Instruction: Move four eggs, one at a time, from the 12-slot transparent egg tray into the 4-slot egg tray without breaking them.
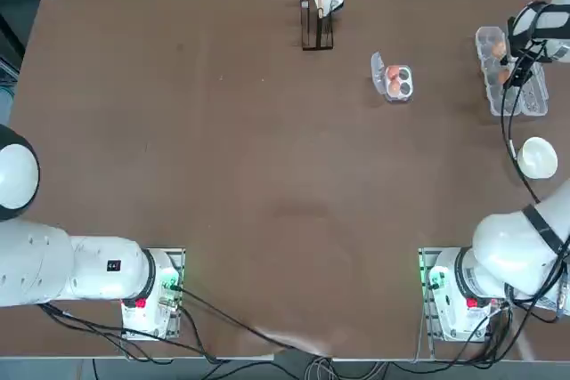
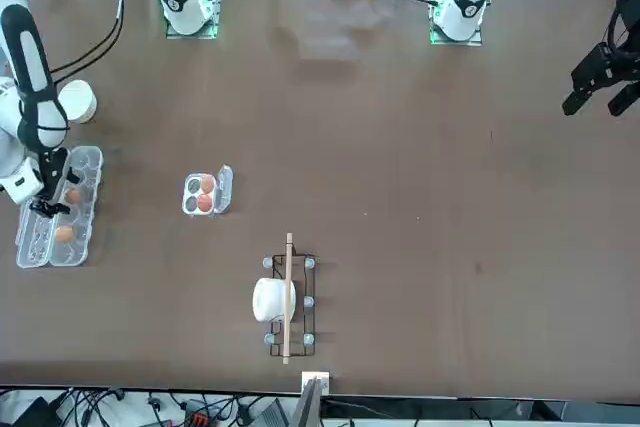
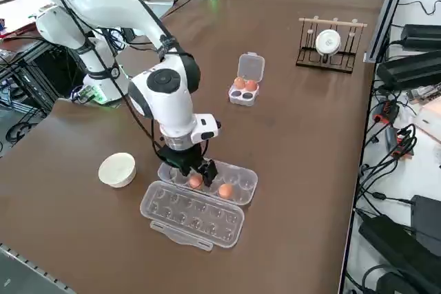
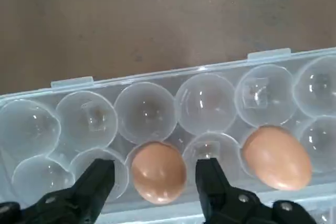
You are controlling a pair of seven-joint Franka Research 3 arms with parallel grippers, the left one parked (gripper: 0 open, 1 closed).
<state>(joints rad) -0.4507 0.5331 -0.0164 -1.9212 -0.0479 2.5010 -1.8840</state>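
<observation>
The 12-slot transparent egg tray (image 4: pixel 147 111) lies open at the table's right edge (image 1: pixel 525 100), its lid (image 3: pixel 193 222) folded flat beside it. Two orange-brown eggs remain in it. My right gripper (image 4: pixel 156 179) is lowered over one egg (image 4: pixel 158 171), open. Its fingers (image 4: pixel 97 182) straddle that egg with a small gap on each side. The other egg (image 4: pixel 276 157) sits two cups away in the same row. The 4-slot egg tray (image 1: pixel 405 93) stands further in on the table (image 3: pixel 234 98), holding two eggs (image 2: pixel 207 184) (image 2: pixel 204 203) side by side.
A white round bowl (image 1: pixel 538 157) sits on the table close to the long tray, on the robot's side (image 3: pixel 117 169). A dark wire rack holding a white cup (image 1: pixel 318 20) stands at the far edge of the table (image 3: pixel 329 43).
</observation>
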